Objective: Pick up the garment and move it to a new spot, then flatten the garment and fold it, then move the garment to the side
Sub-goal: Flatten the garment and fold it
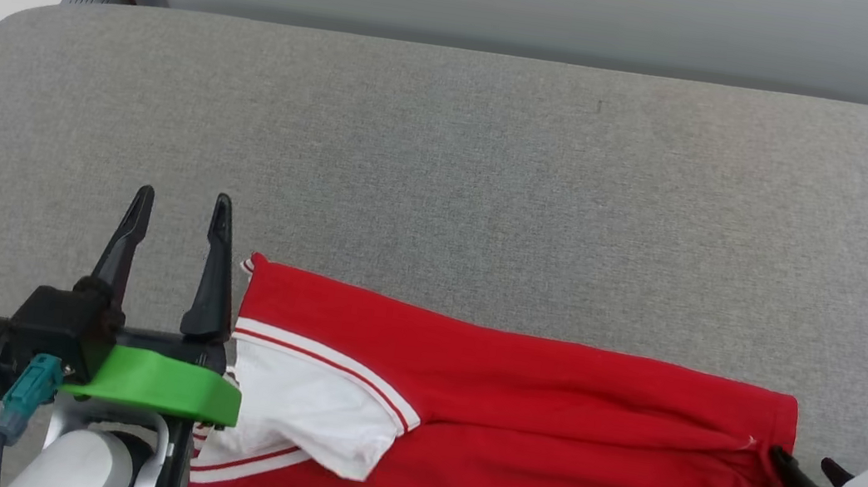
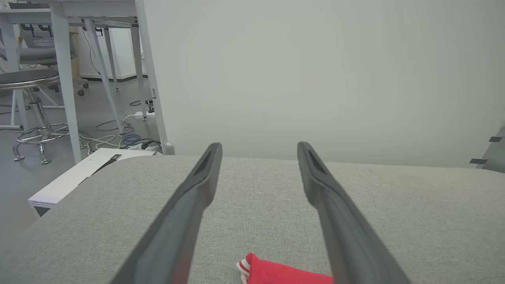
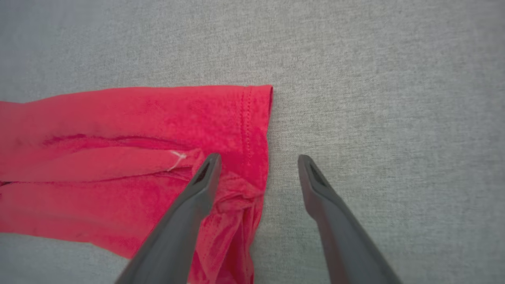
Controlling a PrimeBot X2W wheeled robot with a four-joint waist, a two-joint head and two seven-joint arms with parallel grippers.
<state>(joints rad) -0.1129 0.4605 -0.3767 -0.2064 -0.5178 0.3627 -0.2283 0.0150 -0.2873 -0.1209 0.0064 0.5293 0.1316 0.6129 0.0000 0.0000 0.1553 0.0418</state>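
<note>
You'll find the shirt (image 1: 511, 421) folded into a long red strip along the near edge of the grey table (image 1: 495, 159), with a white sleeve on top at its left end. Your left gripper (image 1: 184, 198) sits just beside that end, jaws apart and empty. Your right gripper (image 1: 805, 460), jaws also apart, straddles the hem edge and holds nothing.

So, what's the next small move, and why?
Probably lower the right tool and shut it on the hem of the garment: it stands open astride that edge, the long strip not yet folded across, the left tool open by the sleeve end.
</note>
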